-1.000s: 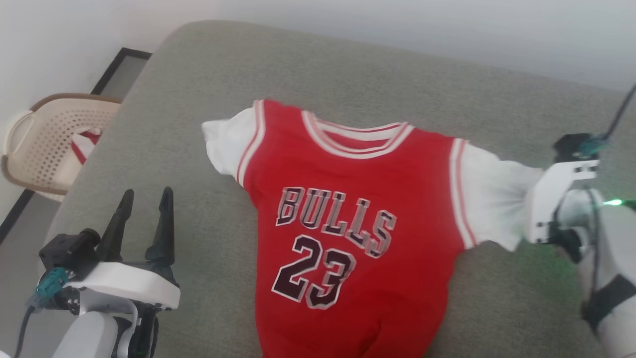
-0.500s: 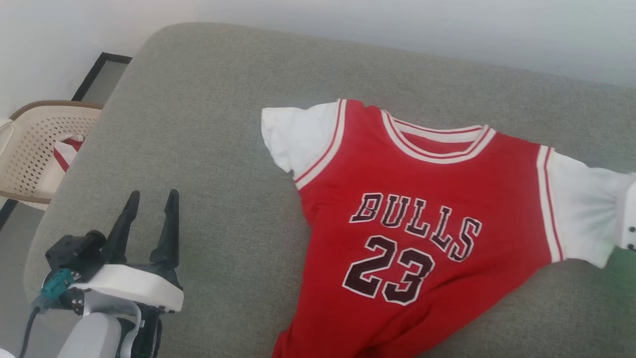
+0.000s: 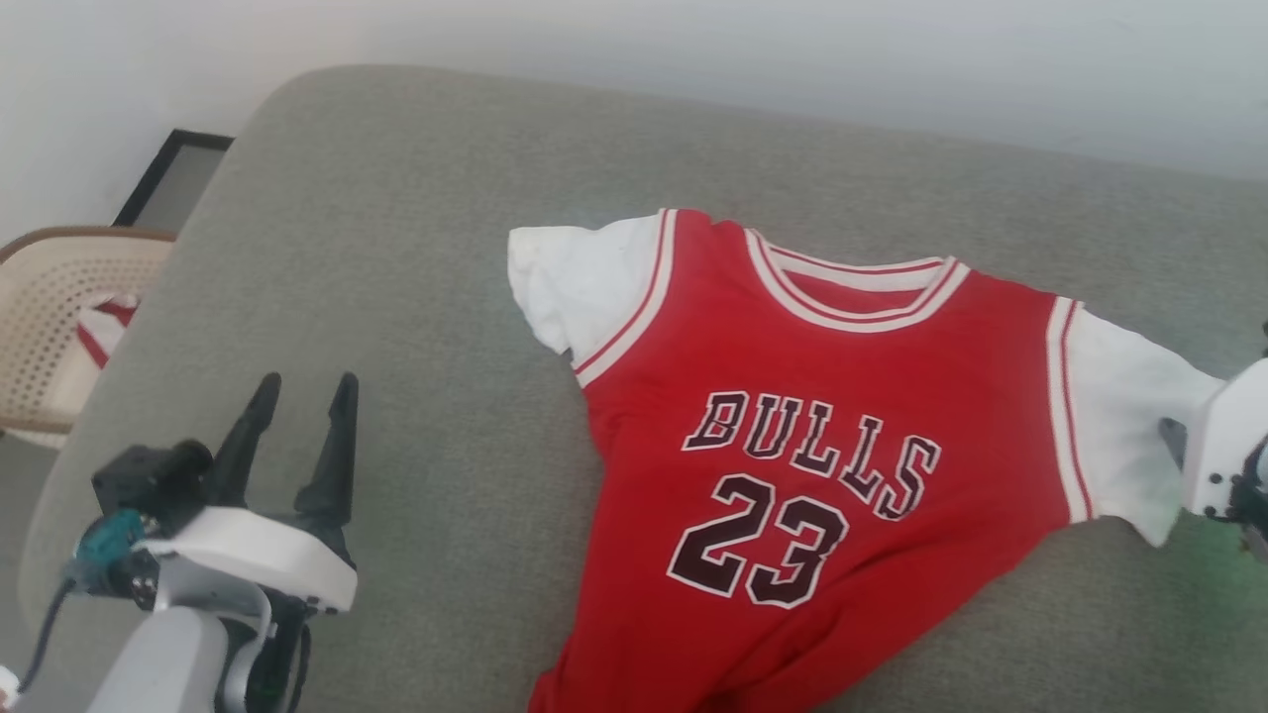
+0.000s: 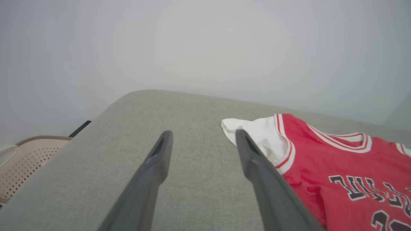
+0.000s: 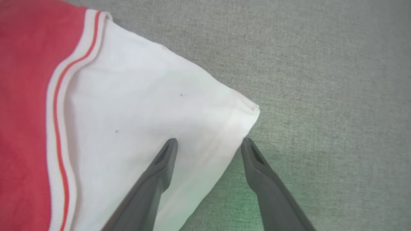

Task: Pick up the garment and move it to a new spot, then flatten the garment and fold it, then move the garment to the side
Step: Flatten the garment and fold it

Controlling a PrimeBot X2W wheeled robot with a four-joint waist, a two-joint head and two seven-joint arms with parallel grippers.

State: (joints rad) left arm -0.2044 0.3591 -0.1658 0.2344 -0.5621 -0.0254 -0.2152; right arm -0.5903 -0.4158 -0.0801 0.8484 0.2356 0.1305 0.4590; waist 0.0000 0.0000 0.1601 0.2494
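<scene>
The garment (image 3: pixel 822 396), a red jersey with white sleeves and dark lettering, lies front up on the grey cushion (image 3: pixel 416 238). Its lower hem runs off the bottom of the head view. My right gripper (image 5: pixel 208 141) is open just above the outer edge of the garment's white sleeve (image 5: pixel 144 106), one finger over the cloth and one over the bare cushion, gripping nothing. In the head view its white housing (image 3: pixel 1223 451) sits at the right edge beside that sleeve. My left gripper (image 3: pixel 302 391) hovers open and empty over the cushion, left of the garment (image 4: pixel 337 160).
A beige perforated laundry basket (image 3: pixel 50 297) stands on the floor past the cushion's left edge, with a red-and-white cloth (image 3: pixel 99 332) inside. A pale wall (image 3: pixel 693 59) runs behind the cushion. Bare cushion lies between my left gripper and the jersey.
My right gripper has gone from shut on the sleeve to open, and the sleeve now lies loose on the cushion. The head camera shifted. My left gripper stayed put.
</scene>
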